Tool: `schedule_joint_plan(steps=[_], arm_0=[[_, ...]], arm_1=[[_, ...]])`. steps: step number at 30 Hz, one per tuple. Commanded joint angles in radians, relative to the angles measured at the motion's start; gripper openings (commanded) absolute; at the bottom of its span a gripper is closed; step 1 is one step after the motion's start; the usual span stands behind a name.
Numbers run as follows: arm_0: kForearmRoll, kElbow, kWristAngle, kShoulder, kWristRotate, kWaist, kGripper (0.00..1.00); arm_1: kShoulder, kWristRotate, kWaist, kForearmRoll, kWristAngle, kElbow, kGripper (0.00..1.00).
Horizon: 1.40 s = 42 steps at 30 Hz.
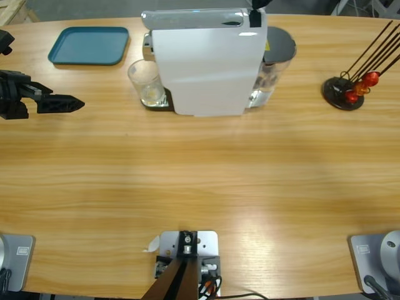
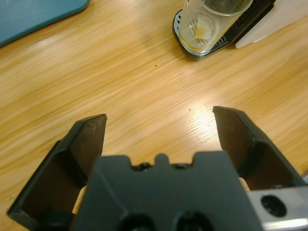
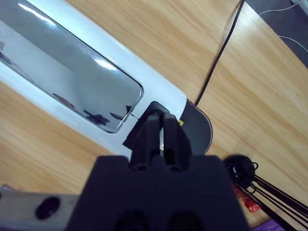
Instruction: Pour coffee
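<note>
Black and spread wide, the left gripper (image 1: 74, 104) sits low over the bare wooden table (image 1: 200, 181) at the far left edge, its jaws parted and holding nothing; in the left wrist view its tips (image 2: 161, 125) point toward the glass. Behind it, near the table's back edge, lies a teal tray (image 1: 89, 45). Further right a clear glass (image 1: 147, 82) stands upright on the dark drip tray (image 2: 185, 45) of the white coffee machine (image 1: 206, 62), just beside the machine's front face. No dark layer of coffee shows in the glass; only a pale yellowish patch at its bottom (image 2: 204, 31) is visible. Over the machine's top right end, the right gripper (image 3: 162, 127) presses its jaws together, tips down at the black end of the machine's shiny silver lid (image 3: 72, 77); whether they pinch anything cannot be told. A grey water tank (image 1: 278, 47) sits at the machine's right side. Well apart at the far right stands a black round base (image 1: 340, 94) with black sticks and red-orange beads (image 1: 365, 81).
</note>
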Motion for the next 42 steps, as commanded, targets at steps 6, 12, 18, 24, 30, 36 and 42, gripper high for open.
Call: schedule_joint_plan(steps=[6,12,18,24,30,36,42], arm_0=[[-0.013,0.029,-0.009,0.032,0.013,-0.008,0.964],[-0.012,0.029,-0.009,0.032,0.013,-0.008,0.964],[-0.012,0.029,-0.009,0.033,0.013,-0.008,0.964],[-0.013,0.027,-0.010,0.038,0.013,-0.008,0.964],[-0.014,0.029,-0.021,0.041,0.014,-0.008,0.964],[-0.014,0.030,-0.052,0.025,0.021,-0.014,0.964],[-0.014,0.036,-0.068,-0.002,0.029,-0.053,0.964]], arm_1=[[0.041,0.016,0.018,-0.014,0.007,0.038,0.000],[0.028,0.024,0.026,-0.033,0.009,0.080,0.000],[0.009,0.029,0.028,-0.047,0.005,0.106,0.000],[-0.076,0.023,0.024,-0.026,-0.108,0.010,0.000],[-0.232,0.037,0.032,-0.057,-0.079,0.155,0.000],[-0.496,0.010,0.035,-0.380,0.023,0.623,0.418],[-0.643,0.031,0.050,-0.577,0.154,0.979,0.765]])
